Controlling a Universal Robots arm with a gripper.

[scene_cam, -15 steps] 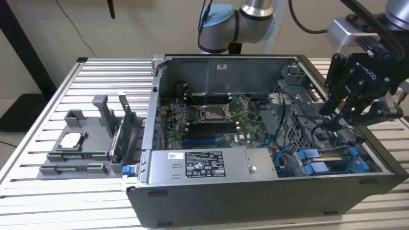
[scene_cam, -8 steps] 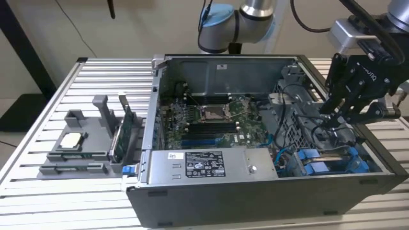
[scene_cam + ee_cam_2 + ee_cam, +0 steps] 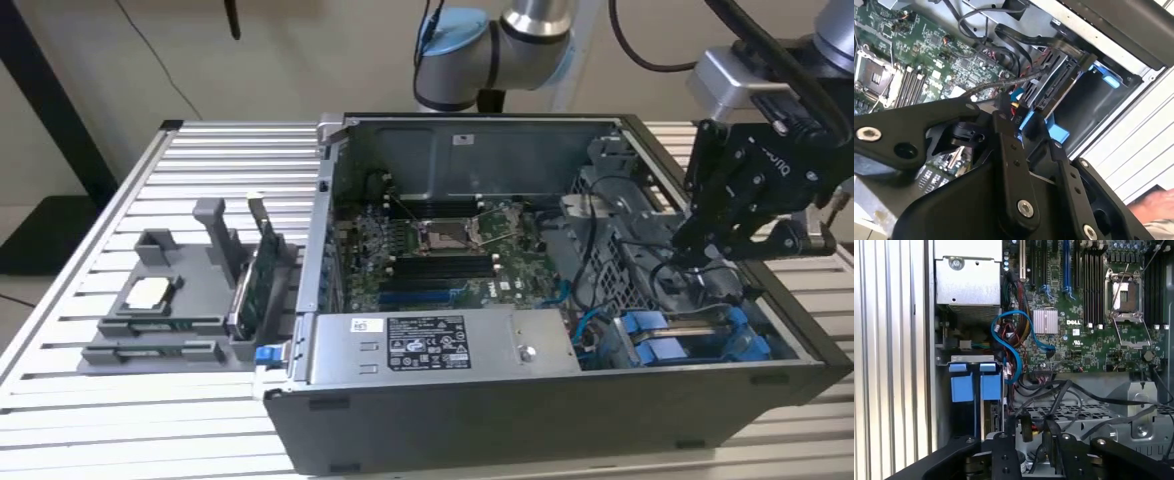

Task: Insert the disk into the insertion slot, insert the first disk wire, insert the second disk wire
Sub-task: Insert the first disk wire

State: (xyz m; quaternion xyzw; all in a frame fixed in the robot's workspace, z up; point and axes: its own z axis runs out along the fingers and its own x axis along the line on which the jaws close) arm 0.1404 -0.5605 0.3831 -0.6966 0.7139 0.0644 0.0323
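The open computer case (image 3: 534, 420) lies on a slatted table. At its corner on the exterior view's right is the insertion slot (image 3: 747, 350), a grey bay with blue clips (image 3: 975, 385). The disk's blue carrier (image 3: 667, 340) sits inside the bay, and the disk body is mostly hidden. My black gripper (image 3: 697, 255) hangs just above the bay, over the open case. In both wrist views a black disk wire connector (image 3: 1026, 427) (image 3: 1015, 107) sits right at my gripper (image 3: 1029, 432) (image 3: 1021, 122), with its wires trailing back into the case. Whether the connector is gripped is unclear.
A grey labelled power-supply box (image 3: 427, 345) (image 3: 968, 277) fills the case's near side. The green motherboard (image 3: 441, 250) (image 3: 1094, 315) lies in the middle. A blue data cable (image 3: 1009, 340) and black wire bundles (image 3: 1069, 395) crowd the space by the bay. A grey parts fixture (image 3: 160, 300) stands on the exterior view's left.
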